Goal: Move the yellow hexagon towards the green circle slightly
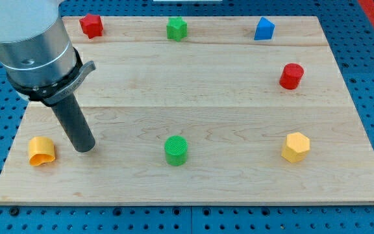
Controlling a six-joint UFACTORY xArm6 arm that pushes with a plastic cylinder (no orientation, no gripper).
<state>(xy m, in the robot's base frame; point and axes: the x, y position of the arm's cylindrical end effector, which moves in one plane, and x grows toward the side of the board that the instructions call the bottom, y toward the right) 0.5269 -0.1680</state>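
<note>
Sitting low at the view's right on the pale wooden table (193, 97), the yellow hexagon block (295, 147) shows no long axis, one corner toward the bottom. The green ribbed circle block (176, 150) lies low near the view's middle. My tip (83, 148), bare rod end effector holding nothing, stands beside a yellow curved block (41, 151). Blue pegboard (369, 39) surrounds.

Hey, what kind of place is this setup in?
Probably a robotics lab bench: a wooden board lies on a blue perforated table, small blocks like the green cylinder are spread out, and my tip rests on the board.
</note>
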